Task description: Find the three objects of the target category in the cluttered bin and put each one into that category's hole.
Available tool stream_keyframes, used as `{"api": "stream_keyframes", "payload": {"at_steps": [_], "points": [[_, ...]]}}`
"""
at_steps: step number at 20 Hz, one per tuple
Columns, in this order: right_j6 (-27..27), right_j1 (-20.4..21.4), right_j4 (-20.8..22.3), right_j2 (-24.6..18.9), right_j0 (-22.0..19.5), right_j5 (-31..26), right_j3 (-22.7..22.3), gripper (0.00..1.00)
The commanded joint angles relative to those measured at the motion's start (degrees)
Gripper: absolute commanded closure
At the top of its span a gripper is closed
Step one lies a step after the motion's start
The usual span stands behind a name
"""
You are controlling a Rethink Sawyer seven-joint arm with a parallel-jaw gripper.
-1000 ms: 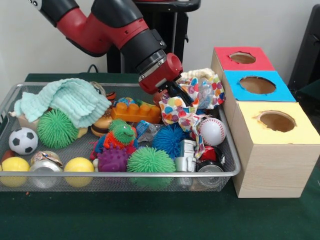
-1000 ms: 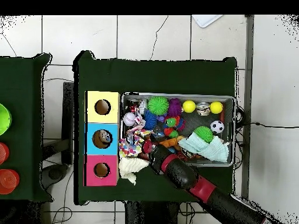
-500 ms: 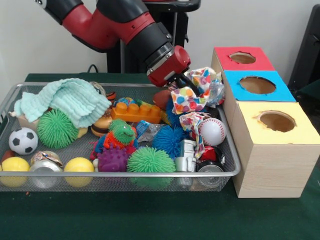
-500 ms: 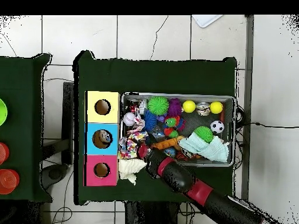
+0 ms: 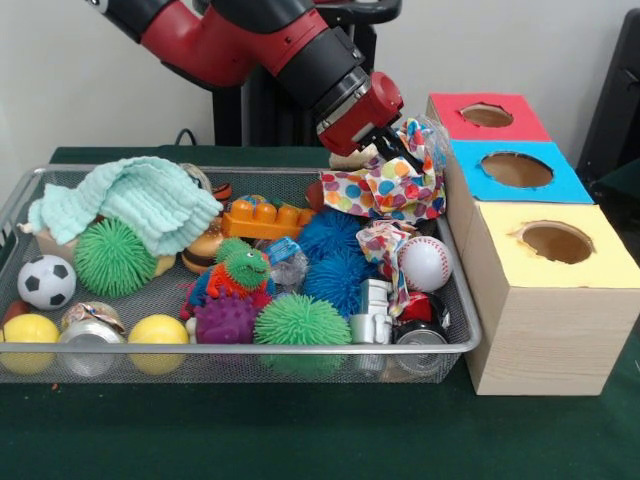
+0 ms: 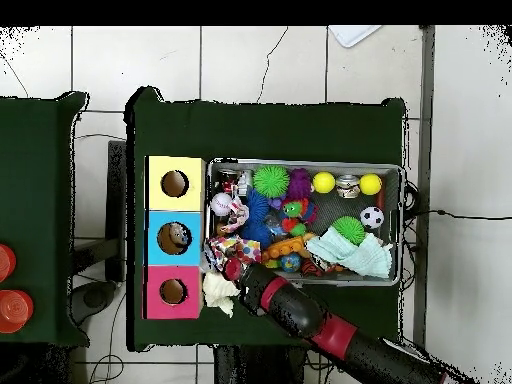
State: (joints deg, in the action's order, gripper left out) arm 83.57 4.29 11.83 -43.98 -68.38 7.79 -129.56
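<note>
Since a second ago the arm (image 5: 250, 40) has risen and swung toward the right of the front view, carrying the polka-dot cloth (image 5: 385, 185) up out of the clutter so it now hangs above the bin's right end, just beside the blue-topped box (image 5: 515, 172). The wire bin (image 5: 240, 350) fills the lower left and centre of the front view, with the three-hole box row at right: red top (image 5: 487, 117) farthest, blue in the middle, yellow top (image 5: 555, 245) nearest. The mint towel (image 5: 130, 200) lies in the bin's upper left. The gripper (image 5: 400, 150) is clamped on the cloth's upper edge. Below the cloth sit blue spiky balls (image 5: 335, 255), a green spiky ball (image 5: 300, 320), and a baseball. In the overhead view the cloth (image 6: 228, 250) shows at the bin's left end beside the blue hole (image 6: 174, 238).
</note>
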Motion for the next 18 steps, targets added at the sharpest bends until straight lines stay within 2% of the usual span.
{"api": "stream_keyframes", "payload": {"at_steps": [1, 11, 18], "points": [[16.4, -0.7, -4.9, -1.3, 1.9, 0.4, 0.8, 1.00], [16.7, 0.3, -6.4, -1.7, 1.6, 0.5, 0.3, 1.00], [21.3, 0.7, -9.8, -4.7, 0.9, 4.6, -1.5, 1.00]]}}
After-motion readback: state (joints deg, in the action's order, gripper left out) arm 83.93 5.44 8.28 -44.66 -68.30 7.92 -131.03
